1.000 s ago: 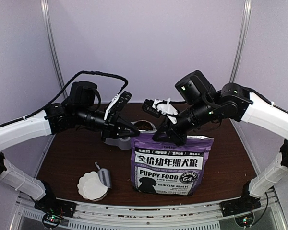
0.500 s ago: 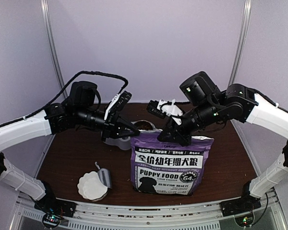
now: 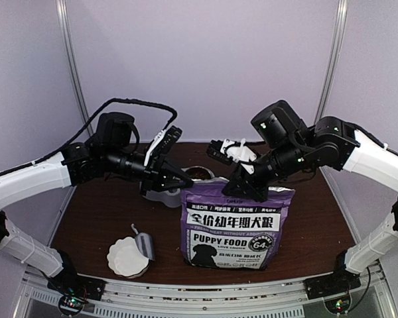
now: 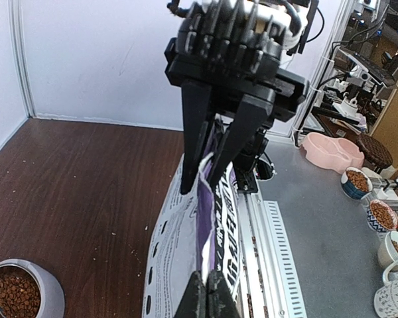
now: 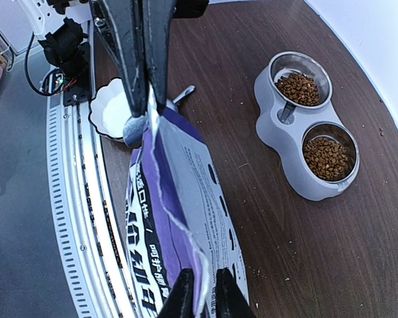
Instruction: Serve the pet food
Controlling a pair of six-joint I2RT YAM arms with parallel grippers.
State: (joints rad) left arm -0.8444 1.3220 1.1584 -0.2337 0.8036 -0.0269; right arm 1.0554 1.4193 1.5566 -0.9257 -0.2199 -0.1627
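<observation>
Stretching in level from the left with the left gripper [image 3: 186,183] clamped on the top left corner of the purple bag [image 3: 231,225], with pet food [image 5: 326,158] in the grey double bowl [image 5: 304,190] just behind, and slanting down from the right with the right gripper [image 3: 242,192] slightly parted astride the same top edge.
</observation>
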